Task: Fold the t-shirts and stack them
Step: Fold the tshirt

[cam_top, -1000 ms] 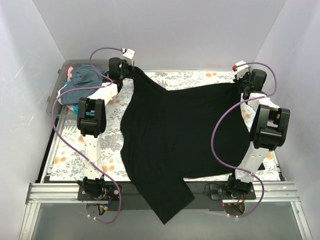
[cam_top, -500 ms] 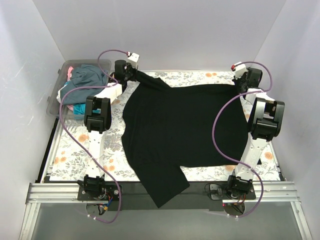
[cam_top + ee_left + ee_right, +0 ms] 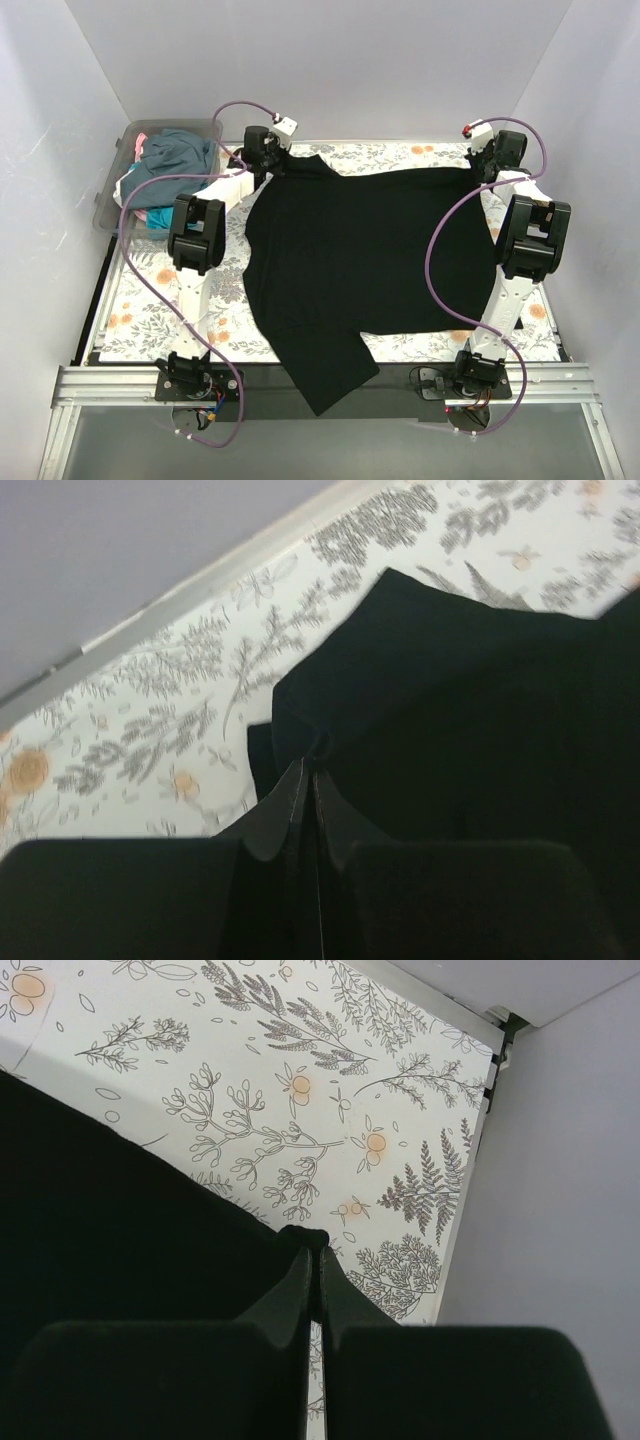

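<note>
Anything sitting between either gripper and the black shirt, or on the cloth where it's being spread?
Nothing visible does. The left gripper and right gripper are each shut on the far edge of the black t-shirt. The clear bin with the other shirts sits at the far left of the floral covering, apart from it.

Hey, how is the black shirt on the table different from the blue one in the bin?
The black t-shirt lies spread nearly flat on the floral cover; the slate-blue shirt sits bunched in the clear bin. The left gripper and right gripper each pinch the black t-shirt's far edge; nothing touches the slate-blue shirt. Both are plain cloth, neither yet folded.
</note>
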Robot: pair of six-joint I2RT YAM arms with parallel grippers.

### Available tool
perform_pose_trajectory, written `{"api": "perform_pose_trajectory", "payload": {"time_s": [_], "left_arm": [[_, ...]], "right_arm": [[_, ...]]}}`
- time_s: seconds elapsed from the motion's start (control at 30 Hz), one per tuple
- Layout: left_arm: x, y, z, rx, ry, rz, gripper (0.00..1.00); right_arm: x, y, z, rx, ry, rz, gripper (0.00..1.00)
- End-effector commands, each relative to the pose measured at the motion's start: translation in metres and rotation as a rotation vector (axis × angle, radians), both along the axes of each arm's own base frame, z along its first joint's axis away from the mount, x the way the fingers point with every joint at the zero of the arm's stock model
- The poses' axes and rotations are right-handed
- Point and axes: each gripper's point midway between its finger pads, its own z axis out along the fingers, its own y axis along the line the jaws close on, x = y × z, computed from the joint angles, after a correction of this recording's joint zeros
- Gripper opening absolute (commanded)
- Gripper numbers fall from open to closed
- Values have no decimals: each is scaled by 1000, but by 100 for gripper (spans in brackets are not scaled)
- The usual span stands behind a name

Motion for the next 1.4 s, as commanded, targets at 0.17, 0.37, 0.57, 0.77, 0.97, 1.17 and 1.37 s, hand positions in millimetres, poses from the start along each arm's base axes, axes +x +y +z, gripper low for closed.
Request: {"api": "perform_pose_trajectory", "payload": {"time_s": [0.17,0.37,0.57,0.77,0.97,1.17,1.37], "left_arm": [[-82,-5,130,16,-68,-19,0],[-115,-3,126,30,28,-5,0],[-147,-5,122,11,114,3,0],[-184,1,129,-3,168,13,0],[-227,-12,138,-20,226,-45,0],[-259,-19,120,14,342,-80,0],[-286,-18,92,69,404,-109,0]], "right_arm": [[-3,2,26,-13,-19,54,1],[-16,2,35,-14,-23,81,1],[-31,0,46,-24,-32,110,1],[-47,-6,48,-36,-26,133,1],[-53,-10,45,-35,-11,142,1],[-61,-7,41,-45,7,175,1],[-72,-6,33,-59,32,198,1]]}}
